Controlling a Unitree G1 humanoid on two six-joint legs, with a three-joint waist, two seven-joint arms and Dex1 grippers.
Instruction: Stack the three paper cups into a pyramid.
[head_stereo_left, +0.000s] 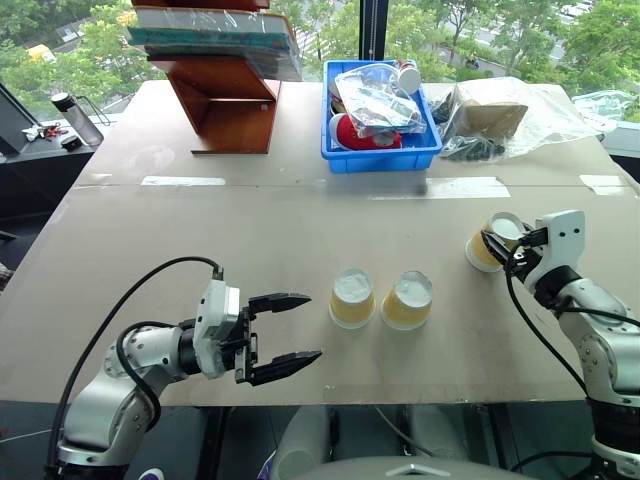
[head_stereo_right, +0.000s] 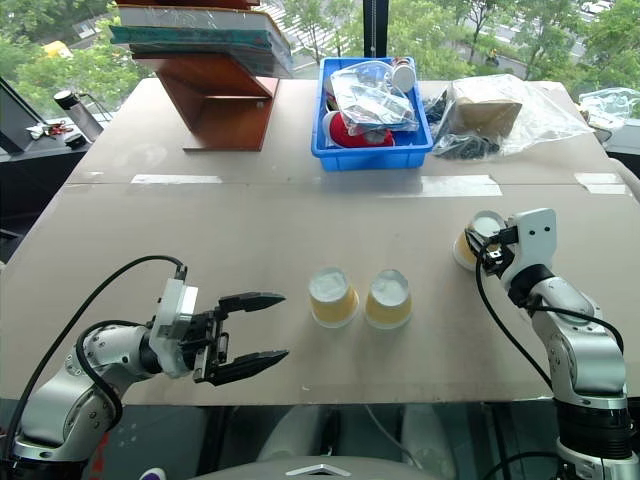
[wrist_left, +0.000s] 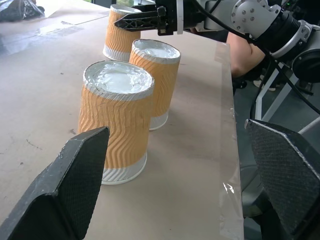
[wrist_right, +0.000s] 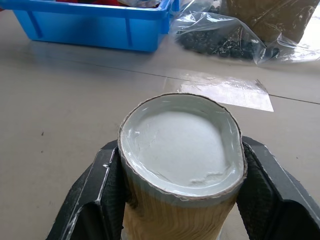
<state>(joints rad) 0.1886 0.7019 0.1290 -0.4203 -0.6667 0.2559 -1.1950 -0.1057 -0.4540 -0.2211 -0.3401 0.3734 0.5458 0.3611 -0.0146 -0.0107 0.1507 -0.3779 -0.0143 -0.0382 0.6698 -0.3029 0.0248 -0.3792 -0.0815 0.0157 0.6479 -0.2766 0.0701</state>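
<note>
- On the brown table (head_stereo_left: 250, 230), near its front edge, two paper cups stand upside down side by side, white bases up: the left cup (head_stereo_left: 352, 298) and the middle cup (head_stereo_left: 408, 300). They sit close together; they do not touch.
- Third cup (head_stereo_left: 492, 243) is off to the right of that pair and a little farther back, well apart from them, also base up.
- Right gripper (head_stereo_left: 497, 243) is level at that third cup, one black finger on each side of it. In the right wrist view the fingers (wrist_right: 95, 200) press against the ribbed sides and the cup's rim looks squeezed slightly oval: closed on the cup.
- Whether the held cup rests on the table or is lifted cannot be told.
- Left gripper (head_stereo_left: 288, 335) hovers over the front edge of the table, to the left of the pair, pointing toward them. Its fingers (head_stereo_left: 280, 301) are spread wide, nothing between them; a clear gap separates it from the left cup.
- Left wrist view looks along the row: all three cups line up, with the right gripper at the far one.
- No cup is on top of another; no pyramid formed.
- Far side of the table: a blue bin (head_stereo_left: 380, 150) with bagged items, a wooden stand (head_stereo_left: 225, 100) carrying a flat wrapped pack, and a clear plastic bag (head_stereo_left: 510, 115) with a brown parcel.
</note>
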